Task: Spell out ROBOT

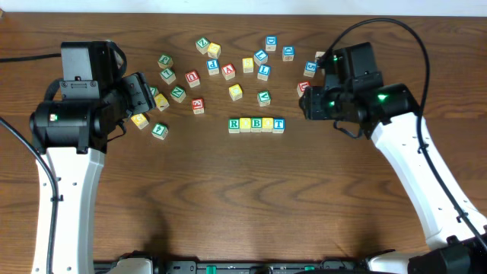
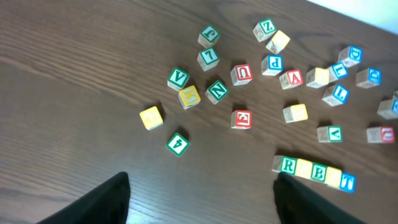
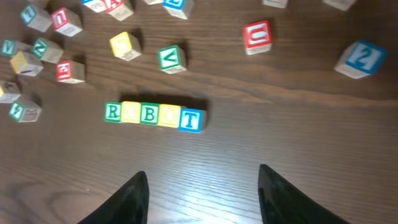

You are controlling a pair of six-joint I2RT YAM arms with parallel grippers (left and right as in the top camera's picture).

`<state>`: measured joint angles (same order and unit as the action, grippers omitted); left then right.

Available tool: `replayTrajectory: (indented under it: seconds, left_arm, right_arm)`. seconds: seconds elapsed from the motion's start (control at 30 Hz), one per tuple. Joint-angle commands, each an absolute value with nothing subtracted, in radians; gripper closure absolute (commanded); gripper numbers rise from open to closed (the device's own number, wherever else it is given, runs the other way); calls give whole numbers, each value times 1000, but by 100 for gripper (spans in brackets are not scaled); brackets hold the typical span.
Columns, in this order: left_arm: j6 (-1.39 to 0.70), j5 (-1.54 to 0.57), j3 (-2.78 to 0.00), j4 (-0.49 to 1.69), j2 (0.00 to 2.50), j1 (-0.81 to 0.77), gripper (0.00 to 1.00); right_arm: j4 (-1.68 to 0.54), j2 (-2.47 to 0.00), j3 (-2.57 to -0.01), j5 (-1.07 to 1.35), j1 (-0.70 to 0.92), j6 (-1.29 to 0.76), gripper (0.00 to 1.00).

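Note:
A row of letter blocks (image 1: pixel 256 124) lies mid-table, touching side by side: green R, yellow, green B, yellow, blue T. The row also shows in the right wrist view (image 3: pixel 154 116) and in the left wrist view (image 2: pixel 313 172). My left gripper (image 2: pixel 202 196) is open and empty, held above the loose blocks left of the row. My right gripper (image 3: pixel 202 193) is open and empty, above the table to the right of the row. In the overhead view the left gripper (image 1: pixel 144 95) hangs over the left block cluster and the right gripper (image 1: pixel 308 103) sits right of the row.
Several loose letter blocks lie scattered behind the row, among them a green V block (image 1: pixel 263 97), a yellow block (image 1: pixel 236 92), a red block (image 1: pixel 198 106) and a blue block (image 1: pixel 271 43). A green block (image 1: pixel 159 130) and a yellow block (image 1: pixel 140 120) lie at the left.

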<state>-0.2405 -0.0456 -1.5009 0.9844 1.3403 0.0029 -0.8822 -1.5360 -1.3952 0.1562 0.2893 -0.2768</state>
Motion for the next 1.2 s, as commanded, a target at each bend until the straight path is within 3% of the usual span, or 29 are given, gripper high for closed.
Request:
replayTrajectory:
  seconds: [0.0, 0.1, 0.33, 0.37, 0.8, 0.9, 0.97, 1.17]
  left_arm:
    - [-236, -32, -1530, 986, 1322, 6, 23]
    - [-236, -33, -1530, 987, 1322, 6, 15]
    - [-237, -33, -1529, 987, 1323, 6, 12]
    - [-237, -33, -1529, 987, 1324, 6, 2]
    - [-236, -33, -1529, 987, 1324, 6, 2]
    - [-236, -33, -1529, 987, 1324, 6, 2]
    - [-237, -33, -1529, 987, 1324, 6, 2]
    - [-237, -33, -1529, 987, 1324, 6, 2]
  right_arm:
    - [-902, -1497, -1420, 140, 253, -271, 46]
    - [-913, -1487, -1420, 140, 233, -271, 43]
    - [-936, -1465, -1420, 140, 203, -271, 34]
    - [-938, -1463, -1420, 140, 203, -271, 34]
    - [-950, -1428, -1420, 140, 204, -272, 28]
    - [-950, -1390, -1420, 141, 204, -273, 19]
    - [-950, -1353, -1420, 141, 204, -276, 3]
    - [-955, -1263, -1420, 141, 204, -276, 1]
